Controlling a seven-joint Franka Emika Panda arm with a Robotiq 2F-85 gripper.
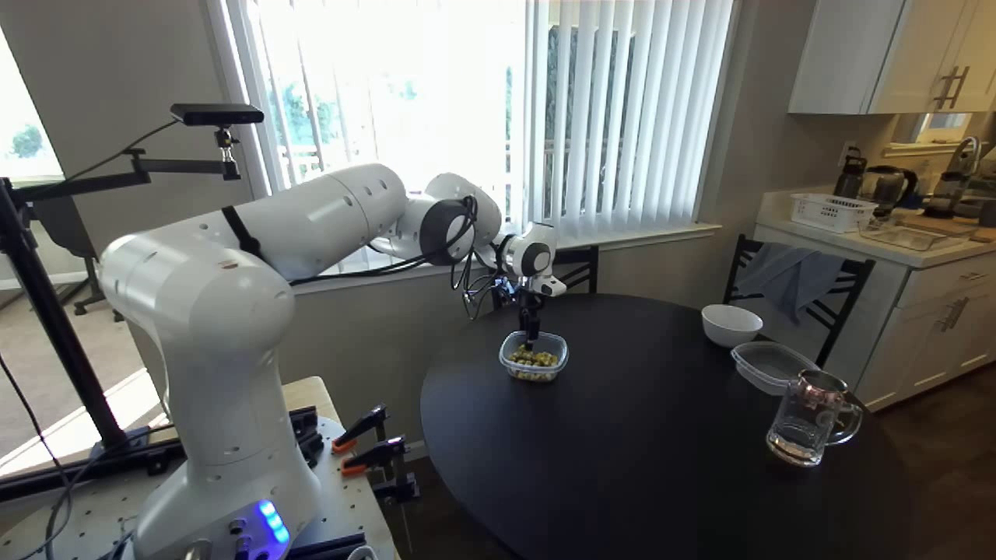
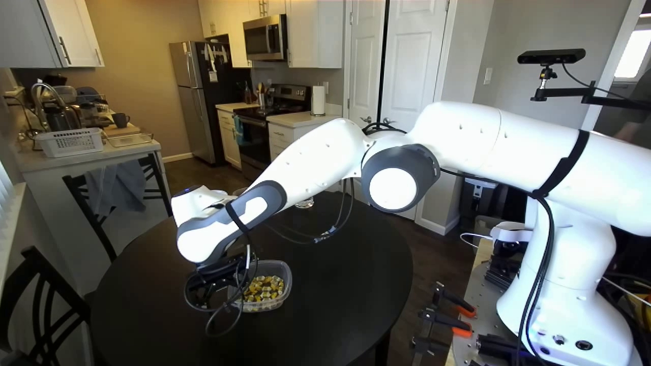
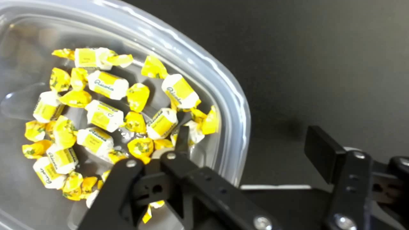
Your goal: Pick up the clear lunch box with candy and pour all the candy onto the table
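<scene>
Wrist view: box [image 3: 235, 127] cut off left, top and bottom; gripper [image 3: 252, 145] blocks some candy [image 3: 105, 115], runs off bottom and right. In an exterior view, arm [image 2: 315, 162] hides most of mug [image 2: 305, 204], cables [image 2: 248, 257] cover part of box. Both exterior views: candy lettering too small, table [image 1: 638, 482] cropped at bottom.

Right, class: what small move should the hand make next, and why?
Probably close the hand on the clear lunch box, gripping its wall: the hand stands open, one finger over the candy, the other outside, the rim between them.
</scene>
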